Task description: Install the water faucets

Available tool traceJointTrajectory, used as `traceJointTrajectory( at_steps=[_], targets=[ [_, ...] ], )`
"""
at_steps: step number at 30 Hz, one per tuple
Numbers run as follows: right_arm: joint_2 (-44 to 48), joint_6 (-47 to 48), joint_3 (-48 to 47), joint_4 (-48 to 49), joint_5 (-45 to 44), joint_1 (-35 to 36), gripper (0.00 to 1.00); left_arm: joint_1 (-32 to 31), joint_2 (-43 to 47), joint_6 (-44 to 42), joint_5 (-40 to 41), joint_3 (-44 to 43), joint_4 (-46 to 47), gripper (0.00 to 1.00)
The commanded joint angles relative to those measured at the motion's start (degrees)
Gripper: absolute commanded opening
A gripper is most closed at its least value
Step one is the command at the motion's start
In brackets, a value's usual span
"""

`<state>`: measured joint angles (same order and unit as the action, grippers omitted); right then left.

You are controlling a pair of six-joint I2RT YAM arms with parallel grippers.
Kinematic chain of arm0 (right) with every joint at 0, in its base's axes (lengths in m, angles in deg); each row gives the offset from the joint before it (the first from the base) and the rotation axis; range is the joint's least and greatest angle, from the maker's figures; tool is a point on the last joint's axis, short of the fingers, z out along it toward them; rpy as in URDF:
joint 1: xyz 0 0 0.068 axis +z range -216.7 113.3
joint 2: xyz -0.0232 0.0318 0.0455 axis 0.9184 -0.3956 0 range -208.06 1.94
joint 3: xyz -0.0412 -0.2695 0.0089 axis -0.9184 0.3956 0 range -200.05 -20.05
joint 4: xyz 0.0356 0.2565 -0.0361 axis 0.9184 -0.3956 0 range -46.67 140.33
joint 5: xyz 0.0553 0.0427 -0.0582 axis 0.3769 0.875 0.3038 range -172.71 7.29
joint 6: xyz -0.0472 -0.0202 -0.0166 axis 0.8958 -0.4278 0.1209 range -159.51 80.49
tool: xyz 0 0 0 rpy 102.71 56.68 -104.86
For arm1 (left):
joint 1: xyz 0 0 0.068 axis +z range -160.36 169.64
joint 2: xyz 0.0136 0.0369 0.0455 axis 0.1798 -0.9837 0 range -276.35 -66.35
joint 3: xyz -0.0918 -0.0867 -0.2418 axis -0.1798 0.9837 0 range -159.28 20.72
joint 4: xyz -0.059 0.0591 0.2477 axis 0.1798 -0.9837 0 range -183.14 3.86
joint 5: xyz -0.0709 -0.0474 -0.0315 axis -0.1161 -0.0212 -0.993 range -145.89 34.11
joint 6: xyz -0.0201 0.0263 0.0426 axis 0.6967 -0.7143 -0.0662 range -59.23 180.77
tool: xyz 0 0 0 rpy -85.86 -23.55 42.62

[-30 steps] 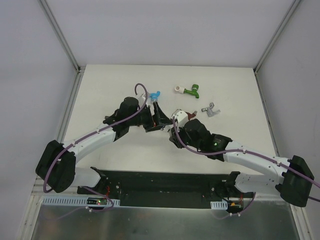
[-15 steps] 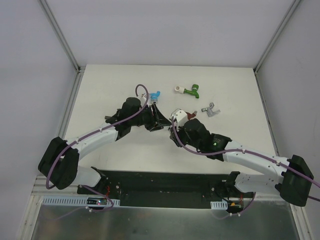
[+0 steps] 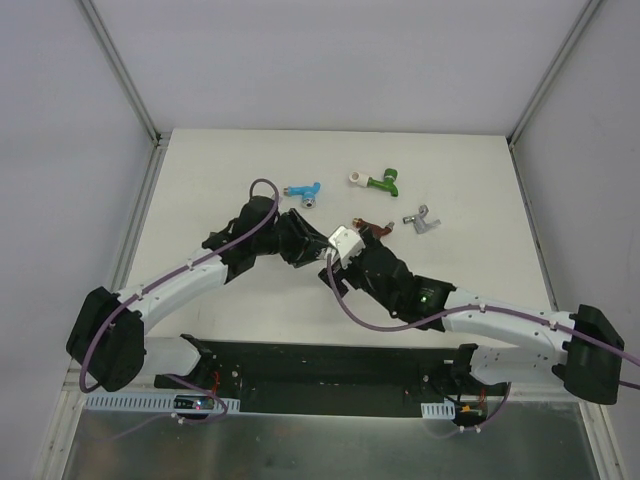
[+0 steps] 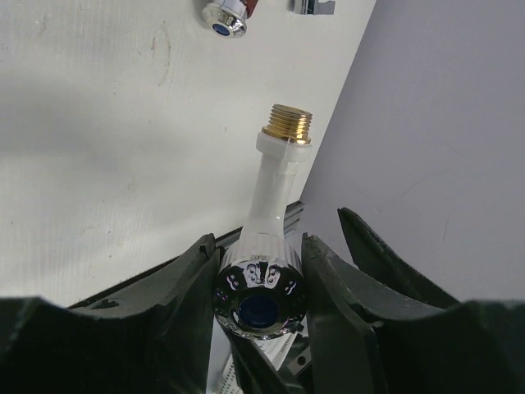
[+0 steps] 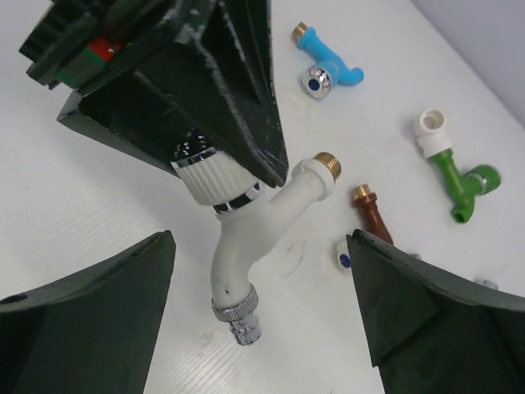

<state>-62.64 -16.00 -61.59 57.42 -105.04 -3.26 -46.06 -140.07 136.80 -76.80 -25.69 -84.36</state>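
Observation:
My left gripper (image 4: 260, 243) is shut on the chrome-capped knob of the white water faucet (image 4: 272, 193), which hangs above the table with its brass thread pointing away. In the right wrist view the same white faucet (image 5: 246, 238) has its spout pointing down between the wide-open fingers of my right gripper (image 5: 261, 240), which touch nothing. The left gripper's dark fingers (image 5: 234, 107) clamp the knob from above. On the table lie a blue faucet (image 5: 332, 70), a green faucet (image 5: 455, 176), a brown faucet (image 5: 373, 217) and a grey faucet (image 3: 424, 220).
A short white pipe fitting (image 5: 432, 131) sits on the green faucet's end. Both arms meet mid-table (image 3: 200, 200). A black base plate (image 3: 330, 365) runs along the near edge. Grey walls (image 3: 80, 150) close in the left, right and back.
My left gripper has shut on the white faucet's knob. My right gripper has opened wide and let the faucet go. Both arms turned at the wrist, uncovering the blue faucet.

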Motion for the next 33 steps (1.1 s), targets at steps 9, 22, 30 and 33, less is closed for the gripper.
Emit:
traceJointTrajectory(
  at_steps=[9,22,30,33],
  targets=[
    [-12.84,22.01,1.20,26.37,-13.35,4.85,0.85,-0.68,7.18,4.92,5.00,-2.19,-3.80,0.00],
    [-17.96,23.70,-0.03,32.73,-14.50,4.76,0.21,0.19,10.52,-1.13,8.07,-2.54,-6.34,0.11],
    [-11.37,9.30,-1.53,21.05,-7.66,2.92,0.00,3.80,18.15,-25.46,16.05,-7.11,-13.37,0.77],
    [-7.94,2.97,-1.61,16.57,-2.13,0.73,0.00,4.24,23.68,-36.53,19.84,-7.46,-14.09,0.92]
  ],
)
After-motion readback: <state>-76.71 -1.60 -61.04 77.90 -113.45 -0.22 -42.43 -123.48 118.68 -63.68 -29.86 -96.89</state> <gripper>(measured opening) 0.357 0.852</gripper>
